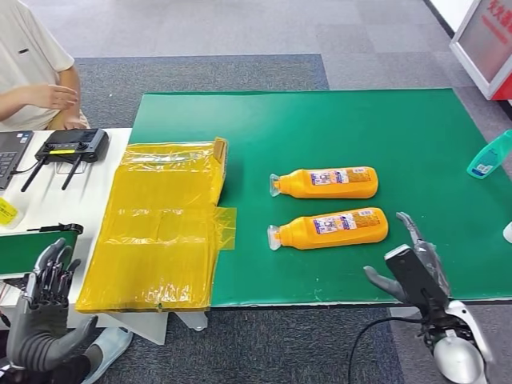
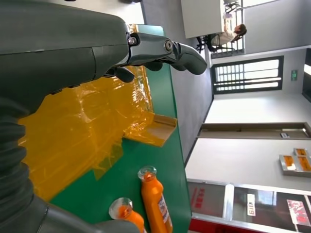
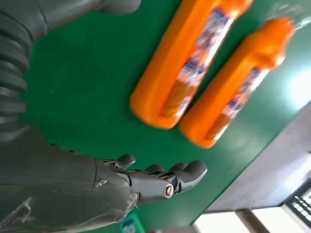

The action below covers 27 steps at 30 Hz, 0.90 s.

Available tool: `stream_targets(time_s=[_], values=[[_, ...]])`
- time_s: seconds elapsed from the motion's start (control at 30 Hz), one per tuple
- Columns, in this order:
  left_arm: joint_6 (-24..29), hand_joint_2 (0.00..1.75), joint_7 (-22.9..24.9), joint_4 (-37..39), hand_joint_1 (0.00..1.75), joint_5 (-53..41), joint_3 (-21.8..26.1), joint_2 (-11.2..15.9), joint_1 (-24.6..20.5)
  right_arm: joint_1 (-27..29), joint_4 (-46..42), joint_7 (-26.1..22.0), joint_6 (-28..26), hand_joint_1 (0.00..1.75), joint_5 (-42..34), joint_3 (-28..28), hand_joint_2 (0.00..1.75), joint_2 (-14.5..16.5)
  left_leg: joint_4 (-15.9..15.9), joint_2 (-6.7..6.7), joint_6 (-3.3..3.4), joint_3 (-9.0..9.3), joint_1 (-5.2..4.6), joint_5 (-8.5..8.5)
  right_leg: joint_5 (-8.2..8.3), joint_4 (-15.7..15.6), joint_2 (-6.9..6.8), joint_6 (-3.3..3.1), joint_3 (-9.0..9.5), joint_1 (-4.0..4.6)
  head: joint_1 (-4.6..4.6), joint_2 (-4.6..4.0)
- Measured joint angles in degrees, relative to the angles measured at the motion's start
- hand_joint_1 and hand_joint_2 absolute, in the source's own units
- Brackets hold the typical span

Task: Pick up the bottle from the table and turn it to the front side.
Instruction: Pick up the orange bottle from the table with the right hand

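Orange bottle point(image 1: 329, 229) lies on its side on green mat point(image 1: 362, 128), nearest right hand point(image 1: 417, 268), fingers apart and empty; reach across its body, grip mid-label, avoid the second bottle point(image 1: 326, 183) just beside.

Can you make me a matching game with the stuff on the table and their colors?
Things:
1. bottle near the right robot hand
2. table mat
3. bottle at the far right edge
4. device with antennas

Colors:
A. black
B. orange
C. green
D. teal

Pairs: 1-B, 2-C, 3-D, 4-A
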Motion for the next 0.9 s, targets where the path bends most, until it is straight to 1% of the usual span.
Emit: stream_targets(time_s=[0.07, 0.13, 0.23, 0.3, 0.4, 0.53, 0.67, 0.9], values=[[0.11, 1.75, -0.09, 0.05, 0.00, 0.24, -0.16, 0.28, 0.00, -0.30, 0.76, 1.51, -0.31, 0.00, 3.95, 0.26, 1.75, -2.29, 0.00, 0.00, 0.01, -0.01, -0.01, 0.00, 0.00, 0.00, 0.00, 0.01, 0.01, -0.01, 0.01, 0.00], [0.10, 1.75, -0.16, 0.20, 0.00, 0.45, -0.25, 0.50, 0.00, -1.22, 1.99, 3.60, -0.97, 0.00, 10.17, 1.21, 1.75, -4.72, 0.00, 0.00, 0.01, -0.02, -0.02, 0.00, 0.01, 0.00, 0.01, 0.01, 0.01, -0.02, 0.01, 0.00], [0.07, 1.75, -0.17, 0.49, 0.00, 0.54, -0.57, 0.77, -0.07, -3.92, 4.76, 6.38, -1.42, 0.00, 19.92, 4.27, 1.75, -8.00, 0.00, 0.01, 0.00, -0.01, -0.02, 0.02, 0.04, 0.00, 0.02, 0.02, 0.00, -0.02, 0.01, 0.00], [0.19, 1.75, -0.18, 0.67, 0.00, 0.56, -0.90, 1.01, -0.20, -6.55, 7.44, 7.48, -1.20, 0.00, 23.25, 7.12, 1.75, -9.88, 0.00, 0.02, 0.00, -0.01, -0.02, 0.06, 0.07, 0.00, 0.02, 0.04, 0.00, -0.02, 0.00, 0.00], [0.71, 1.75, -0.18, 0.95, 0.00, 0.72, -1.57, 1.51, -0.53, -10.87, 11.76, 8.47, -0.99, 0.00, 25.19, 11.75, 1.75, -12.25, 0.00, 0.02, 0.04, -0.01, -0.02, 0.13, 0.11, 0.01, 0.01, 0.07, 0.00, -0.03, 0.00, 0.00], [1.26, 1.75, -0.17, 1.37, 0.00, 0.86, -2.45, 2.16, -0.77, -15.89, 16.65, 9.02, -0.62, 0.00, 25.87, 17.76, 1.75, -14.16, 0.00, 0.02, 0.06, -0.02, -0.03, 0.18, 0.14, 0.01, 0.02, 0.09, -0.02, -0.03, 0.00, 0.00], [1.63, 1.75, -0.15, 1.92, 0.00, 1.19, -3.24, 2.68, -0.91, -19.92, 20.51, 9.51, -0.05, 0.00, 26.42, 22.61, 1.75, -15.16, 0.00, 0.02, 0.08, -0.03, -0.03, 0.19, 0.14, 0.01, 0.01, 0.09, -0.01, -0.03, 0.01, 0.00], [1.99, 1.75, -0.10, 2.98, 0.00, 1.81, -4.26, 3.05, -1.08, -25.18, 24.67, 10.19, 0.42, 0.00, 27.27, 28.78, 1.75, -15.90, 0.01, 0.01, 0.08, -0.03, -0.04, 0.18, 0.14, 0.00, 0.01, 0.10, -0.02, -0.04, 0.00, 0.00]])
